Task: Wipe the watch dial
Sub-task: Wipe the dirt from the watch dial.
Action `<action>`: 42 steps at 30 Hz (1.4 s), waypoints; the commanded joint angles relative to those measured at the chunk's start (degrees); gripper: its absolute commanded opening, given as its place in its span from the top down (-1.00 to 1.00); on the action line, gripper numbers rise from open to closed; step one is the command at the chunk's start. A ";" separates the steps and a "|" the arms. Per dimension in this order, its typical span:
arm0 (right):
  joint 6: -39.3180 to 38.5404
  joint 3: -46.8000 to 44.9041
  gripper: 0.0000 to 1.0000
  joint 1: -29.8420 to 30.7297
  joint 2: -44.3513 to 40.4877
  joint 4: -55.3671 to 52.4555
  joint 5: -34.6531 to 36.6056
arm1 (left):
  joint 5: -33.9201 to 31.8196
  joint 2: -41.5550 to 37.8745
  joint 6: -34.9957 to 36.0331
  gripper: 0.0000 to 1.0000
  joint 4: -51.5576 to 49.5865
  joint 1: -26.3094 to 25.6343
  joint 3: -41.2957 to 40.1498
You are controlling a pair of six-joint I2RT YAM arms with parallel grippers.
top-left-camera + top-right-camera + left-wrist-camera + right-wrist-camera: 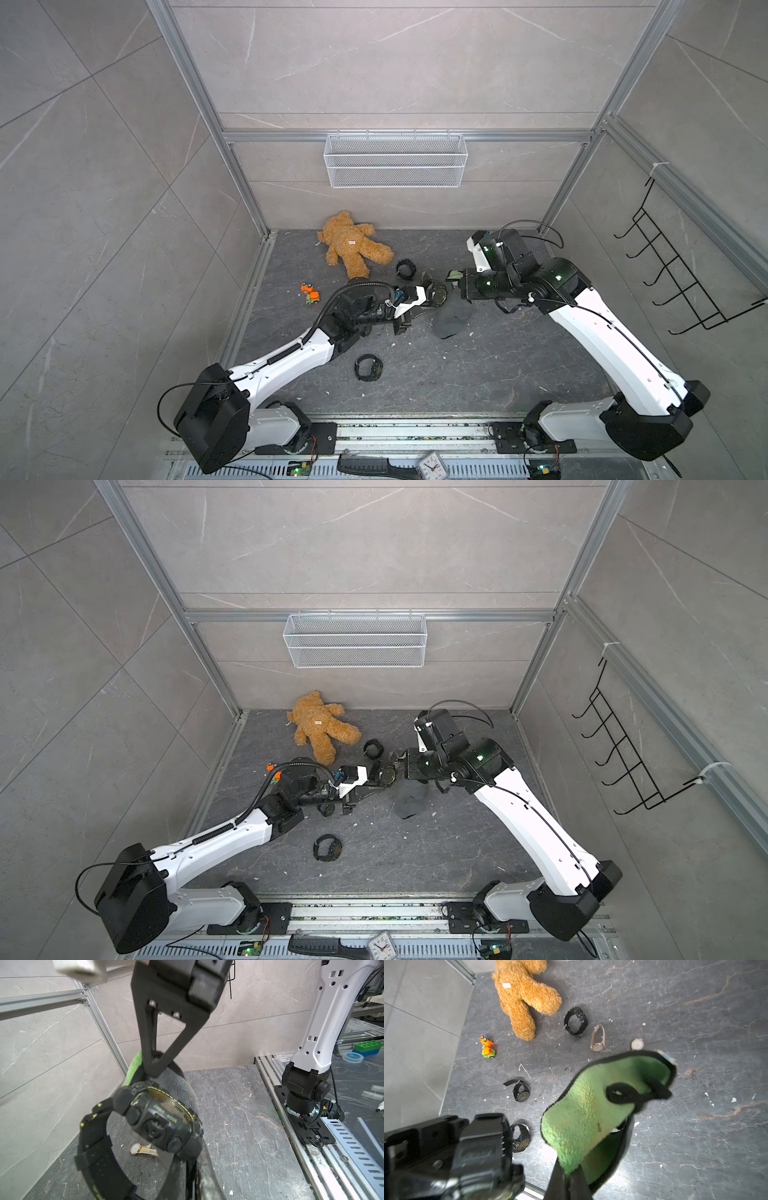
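Left wrist view gives the best look: the black watch (164, 1120) is up off the table (239, 1126), with the left gripper (193, 1169) pinched tight on its strap near the case, jaws basically closed with only the band between them. The right gripper (153, 1064) is also squeezed shut, on a cloth (133, 1068) that's green fleece on one side and grey on the other, and it sits right at the far edge of the dial (168, 1105), touching or just about. In both top views the two grippers meet mid-table, with the rest of the cloth (453, 318) hanging down towards the surface. My guess at what goes wrong: the watch is only held by a flexible strap, so if the right arm pushes hard the case could twist or swing away and the cloth would just skate off the glass. The hard gripper tips also sit close to the crystal, so a bad angle could mean plastic on glass instead of fleece. The dangling cloth might drag through the white crumbs on the table too. Readable text: "LIGHT" and "MODE" on the case side, shown tilted here. There's tiny lettering around the bezel ring, too small to make out. The teddy bear (521, 993) has a white tag, but I can't read it.
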 commanded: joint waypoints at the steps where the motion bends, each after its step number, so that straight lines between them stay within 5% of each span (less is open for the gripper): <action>1: -0.75 1.99 1.00 1.09 -1.34 -1.50 -1.27 | 1.25 0.01 1.37 1.00 2.69 0.13 2.13; 16: -0.63 1.86 1.00 8.90 1.21 1.93 -6.01 | -1.45 2.43 1.30 1.00 3.65 0.22 3.30; 42: 0.12 -1.06 1.00 7.10 6.01 16.09 -1.79 | -0.50 -4.22 -0.81 1.00 4.72 0.74 -1.43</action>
